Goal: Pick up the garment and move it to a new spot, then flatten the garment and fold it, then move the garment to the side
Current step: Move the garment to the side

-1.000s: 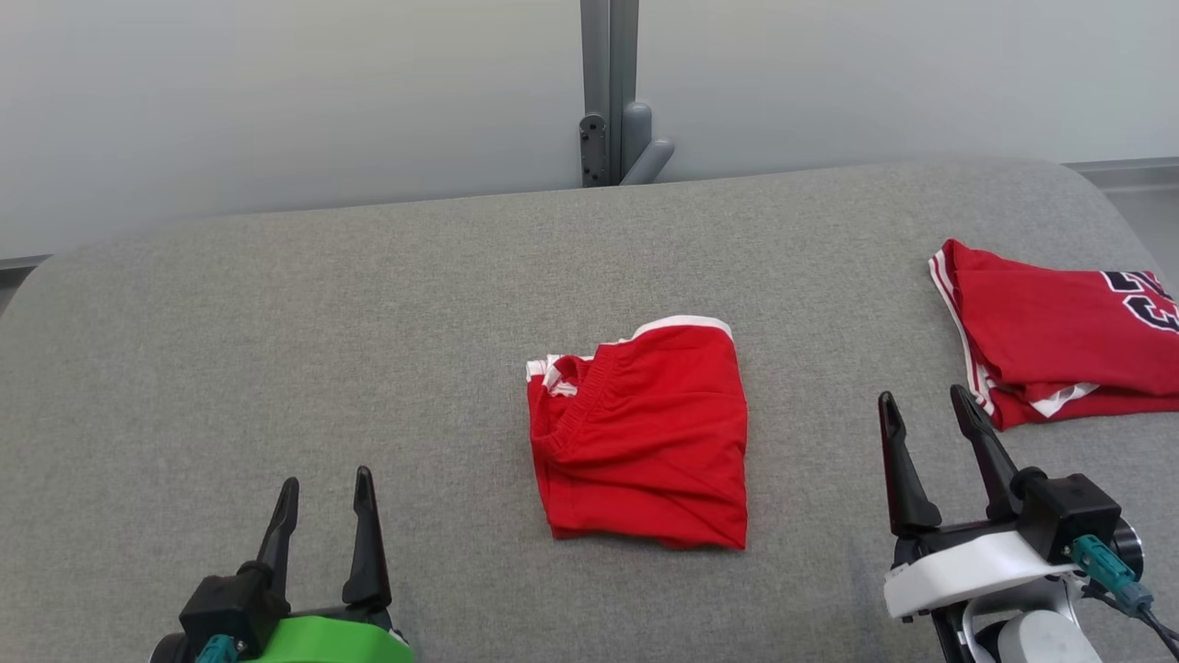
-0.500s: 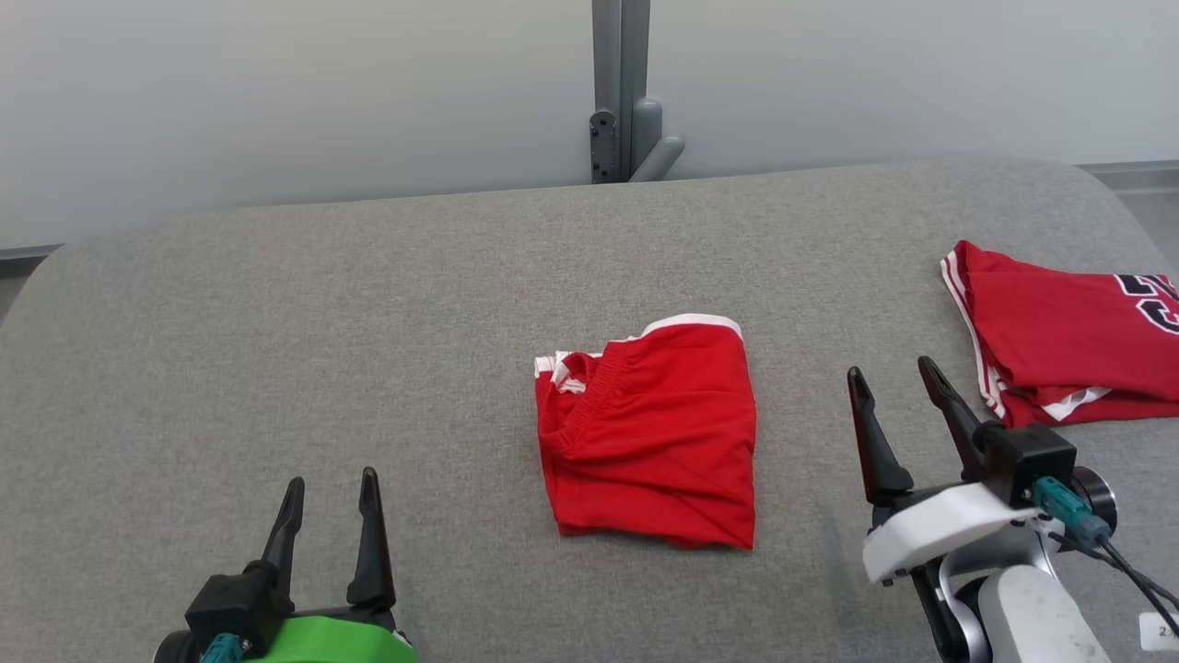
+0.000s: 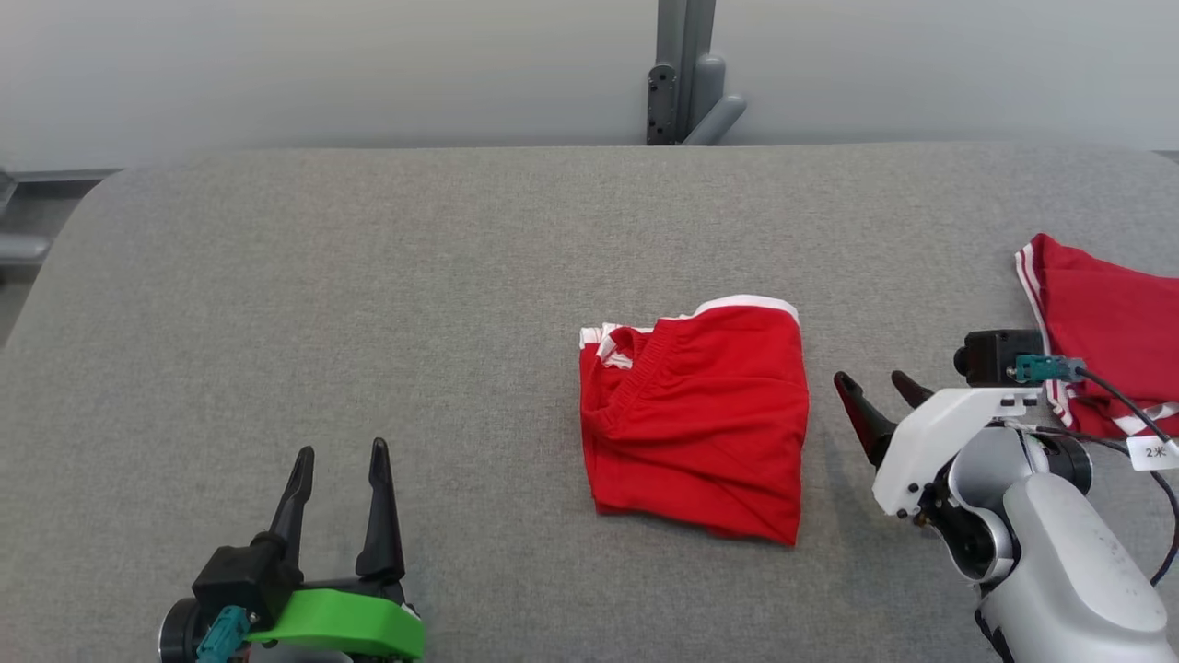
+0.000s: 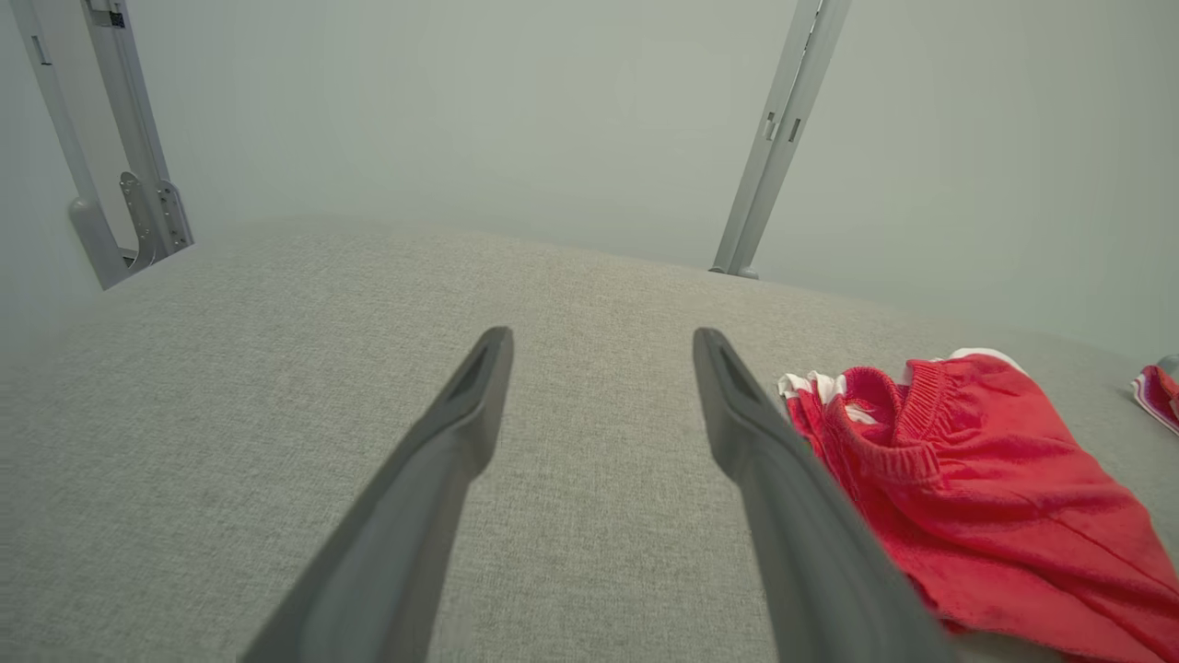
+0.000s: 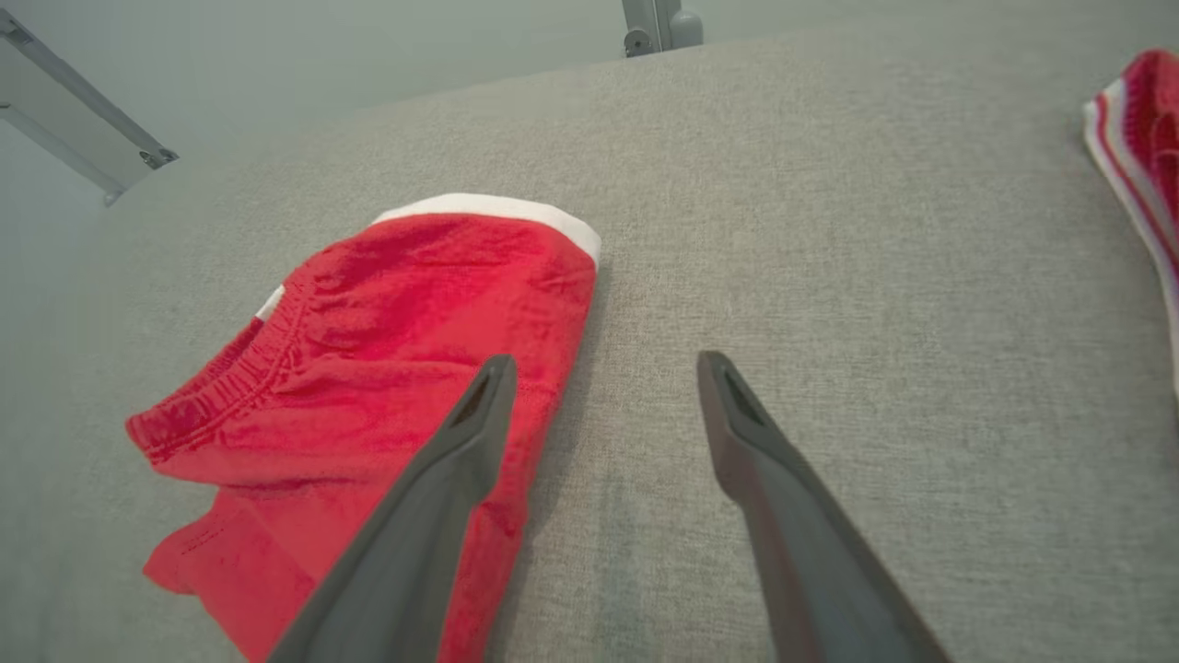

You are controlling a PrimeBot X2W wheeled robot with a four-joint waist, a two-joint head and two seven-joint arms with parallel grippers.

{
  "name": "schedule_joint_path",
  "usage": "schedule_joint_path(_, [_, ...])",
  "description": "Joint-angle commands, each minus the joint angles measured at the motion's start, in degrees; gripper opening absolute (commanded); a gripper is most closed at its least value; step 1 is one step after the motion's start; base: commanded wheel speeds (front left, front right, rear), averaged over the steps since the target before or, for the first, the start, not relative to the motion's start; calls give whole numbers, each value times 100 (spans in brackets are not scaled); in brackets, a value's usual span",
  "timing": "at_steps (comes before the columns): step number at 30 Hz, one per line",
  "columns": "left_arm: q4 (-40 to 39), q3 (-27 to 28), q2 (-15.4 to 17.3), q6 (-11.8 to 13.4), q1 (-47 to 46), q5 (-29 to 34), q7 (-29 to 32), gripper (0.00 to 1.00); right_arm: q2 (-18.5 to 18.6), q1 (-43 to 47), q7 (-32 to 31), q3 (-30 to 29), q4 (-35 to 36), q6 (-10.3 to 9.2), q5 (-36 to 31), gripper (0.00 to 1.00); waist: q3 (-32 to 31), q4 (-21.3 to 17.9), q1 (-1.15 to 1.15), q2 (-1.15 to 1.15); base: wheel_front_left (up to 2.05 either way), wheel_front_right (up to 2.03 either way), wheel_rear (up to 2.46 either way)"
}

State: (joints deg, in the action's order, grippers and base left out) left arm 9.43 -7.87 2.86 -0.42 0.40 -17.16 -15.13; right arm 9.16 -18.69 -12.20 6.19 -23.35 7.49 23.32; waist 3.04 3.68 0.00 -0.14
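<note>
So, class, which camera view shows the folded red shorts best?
Head view: the folded red shorts lie whole, unobstructed. Left wrist view cuts them off at its bottom-right edge; in the right wrist view the right gripper overlaps them.

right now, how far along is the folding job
Done: the red shorts lie folded in a compact rectangle on the grey table. In hand: nothing gripped; the right hand hangs open just off their right edge, the left hand open and well clear. Left: moving the shorts aside, perhaps toward the red jersey at the right.
</note>
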Motion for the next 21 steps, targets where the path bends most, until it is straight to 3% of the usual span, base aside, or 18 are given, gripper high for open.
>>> schedule_joint_path(1, [8,-6,8,12,-120,-13,1,100,93,-178,-240,133,-168,-2,395,100,190,221,0,14,0,0,0])
schedule_joint_path(9, [45,-48,8,-18,-287,-6,1,100,287,-559,-911,334,-787,-2,1643,100,440,516,0,14,0,0,0])
schedule_joint_path(16, [12,-29,8,-12,-347,21,1,100,305,-752,-1154,535,-1095,-2,2299,100,548,622,0,14,0,0,0])
schedule_joint_path(17, [6,-22,8,-15,-354,24,1,100,312,-771,-1182,593,-1091,-2,2383,92,559,625,0,14,0,0,0])
schedule_joint_path(18, [1,-13,8,-13,-359,28,1,100,315,-773,-1204,637,-1083,-2,2462,49,568,624,0,14,0,0,0])
schedule_joint_path(19, [-4,-6,8,-8,-365,29,1,100,330,-774,-1203,683,-1073,-2,2517,31,577,618,0,14,0,0,0])
schedule_joint_path(20, [-7,-5,8,-3,-368,31,1,100,358,-789,-1202,740,-1057,-2,2558,27,585,610,0,14,0,0,0])
schedule_joint_path(21, [-9,-3,8,3,-370,36,1,100,381,-807,-1192,797,-1034,-2,2609,13,593,597,0,14,0,0,0])
